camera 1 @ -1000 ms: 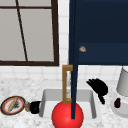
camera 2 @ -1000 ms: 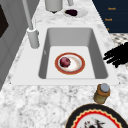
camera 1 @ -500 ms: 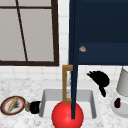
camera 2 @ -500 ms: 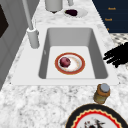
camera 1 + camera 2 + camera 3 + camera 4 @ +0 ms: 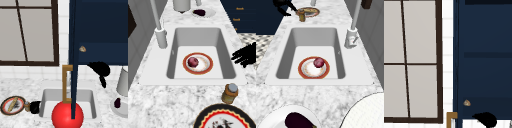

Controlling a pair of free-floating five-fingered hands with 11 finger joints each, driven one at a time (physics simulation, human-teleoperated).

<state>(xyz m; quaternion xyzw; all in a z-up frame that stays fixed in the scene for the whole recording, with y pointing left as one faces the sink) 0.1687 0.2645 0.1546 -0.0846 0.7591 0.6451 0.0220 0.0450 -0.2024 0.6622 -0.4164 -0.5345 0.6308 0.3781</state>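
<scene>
Front view puts the right hand (image 5: 101, 69) right of centre, just under the lower edge of the dark blue cabinet (image 5: 100, 30), with one finger hanging down and the rest bunched; whether it is loosely curled or relaxed I cannot tell. It holds nothing. A small tan-brown object (image 5: 82, 49) sits inside the cabinet, up and to the left of that hand, apart from it. The left hand (image 5: 35, 107) shows low at the left of the frame, beside the sink (image 5: 48, 96), touching or just next to a small jar (image 5: 27, 106) that stands by a patterned plate (image 5: 12, 105); its finger pose is unclear too.

Left side view shows a hand (image 5: 244, 55) at the right edge of the frame, its fingers stretched out and spread, pointing left toward the sink's rim and hovering beside it, gripping nothing. Lower in that frame the jar stands on the marble counter (image 5: 165, 105) near the patterned plate.

Inside the basin a red-rimmed plate (image 5: 198, 63) lies flat with a dark red ball (image 5: 193, 62) resting on its left part. The faucet (image 5: 160, 35) stands at the left of the basin. At the far end of the counter, top of the frame, an eggplant (image 5: 199, 12) lies on a white dish (image 5: 209, 12).
</scene>
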